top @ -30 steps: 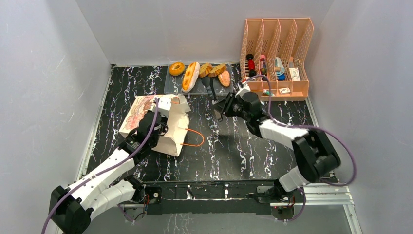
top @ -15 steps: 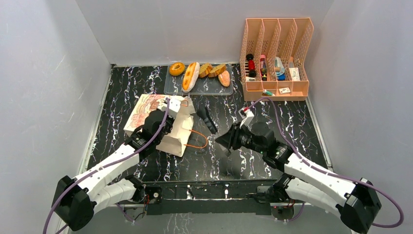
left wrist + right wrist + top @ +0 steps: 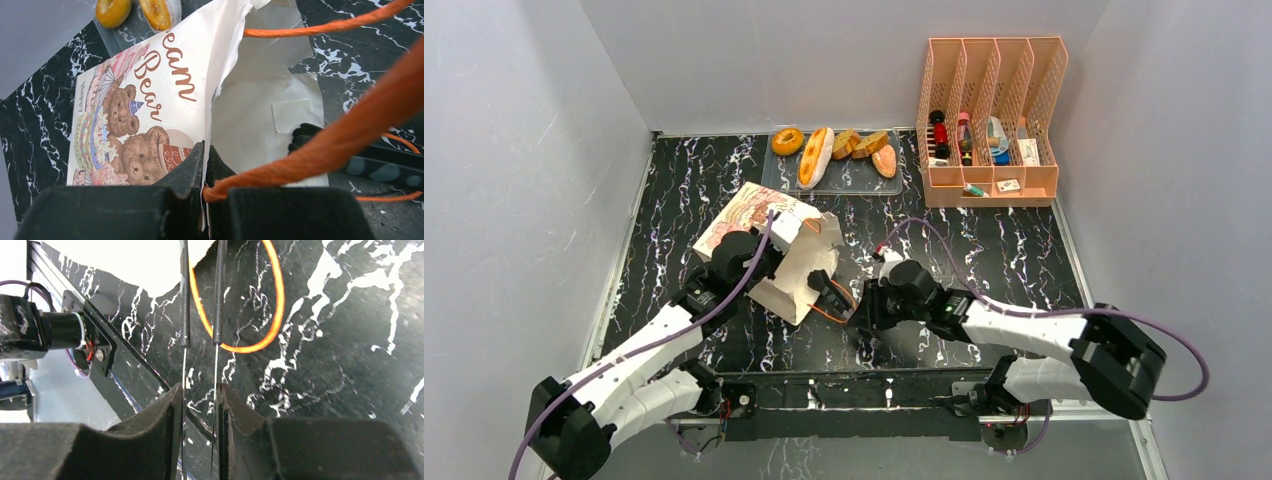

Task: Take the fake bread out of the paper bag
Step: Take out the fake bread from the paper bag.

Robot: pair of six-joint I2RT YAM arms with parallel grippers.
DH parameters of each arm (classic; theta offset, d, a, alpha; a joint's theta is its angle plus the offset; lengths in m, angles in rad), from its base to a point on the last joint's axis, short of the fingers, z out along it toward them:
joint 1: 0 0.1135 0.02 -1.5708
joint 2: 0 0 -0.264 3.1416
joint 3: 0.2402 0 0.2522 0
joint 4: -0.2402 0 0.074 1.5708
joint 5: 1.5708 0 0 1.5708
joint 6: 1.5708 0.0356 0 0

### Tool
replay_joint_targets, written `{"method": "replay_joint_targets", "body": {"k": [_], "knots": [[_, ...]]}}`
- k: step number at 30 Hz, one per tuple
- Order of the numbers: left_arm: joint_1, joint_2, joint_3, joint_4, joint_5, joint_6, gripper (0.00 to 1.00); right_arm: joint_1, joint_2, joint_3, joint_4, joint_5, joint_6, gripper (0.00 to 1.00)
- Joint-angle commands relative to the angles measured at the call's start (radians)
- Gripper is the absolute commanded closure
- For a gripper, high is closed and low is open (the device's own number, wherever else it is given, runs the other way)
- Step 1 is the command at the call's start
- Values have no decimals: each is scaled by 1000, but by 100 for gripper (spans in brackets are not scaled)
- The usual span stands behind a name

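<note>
Clamps the left end effector (image 3: 204, 150) narrow on the top rim of the cream-tan paper carrier bag (image 3: 165, 75), with the paper pinched between the fingers (image 3: 187, 167) and a thin orange cord handle (image 3: 320, 150) running just beside them. Holds that bag tilted up off the black white-veined desk (image 3: 1024, 230), teddy-bear print facing up, open mouth turned toward the right arm.

Grips slim black tongs (image 3: 184, 300) in the right end effector (image 3: 200, 400), fingers drawn close against the two thin arms. Reaches with the tongs to the bag's open edge, across a second orange cord loop (image 3: 242, 349) lying flat on the desk.

Shows the fake bread (image 3: 816, 150) close behind the bag, in a clear plastic tray (image 3: 864, 178) at the far edge of the desk: a golden ring doughnut (image 3: 787, 141), a long cream-striped roll (image 3: 812, 165), brown slices (image 3: 859, 145) and an oval bun (image 3: 885, 160). Shows a peach plastic file rack (image 3: 989, 70) of small items just right of the tray.
</note>
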Motion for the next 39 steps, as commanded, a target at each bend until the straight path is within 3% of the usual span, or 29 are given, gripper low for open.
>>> {"method": "replay_joint_targets", "body": {"k": [1,17,24,39], "knots": [[-5,-69,-12,-27,87,35,100,3,90,111,208,-47,54,76],[-6,-212,-96,-31,222,94,100,10,397,290,397,-129,322,74],[-4,-300,-143,-19,223,90,100,57,470,337,398,-131,337,73],[-5,-336,-137,-73,245,81,100,58,622,421,429,-180,381,68]]}}
